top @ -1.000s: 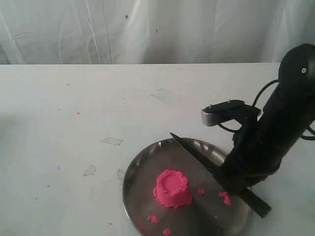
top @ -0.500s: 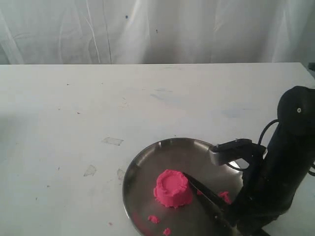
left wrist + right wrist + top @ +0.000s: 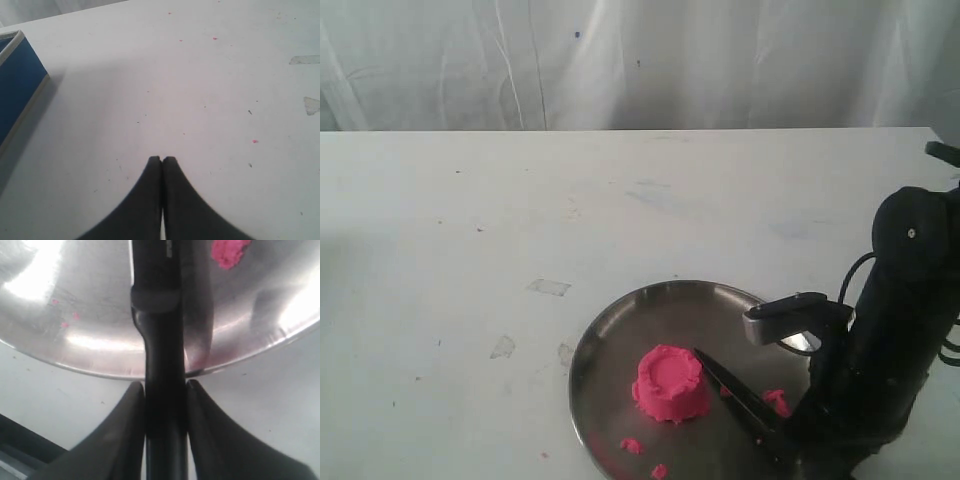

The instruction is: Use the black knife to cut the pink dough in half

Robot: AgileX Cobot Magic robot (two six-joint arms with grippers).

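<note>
Since a second ago my right arm has come down and pulled back toward the near edge of the table, and the black knife, which then hung tilted above the steel plate, now lies low over it with its tip just beside the pink dough.

My right gripper is clamped on the knife's handle, a finger on each side, just outside the plate's rim. From there the dough lies ahead along the blade, toward the plate's middle and to the left in the outside view. The knife's long axis runs from my gripper at lower right up and left to the lump, so the blade points at the dough's side and does not sit across its round top. I judge the coming cut needs the blade lifted and carried over the centre first.

My left gripper has its fingers pressed together on nothing, over bare table well away from the plate; the right arm is far nearer.

A few pink crumbs lie on the plate. I can read no writing or labels anywhere.
</note>
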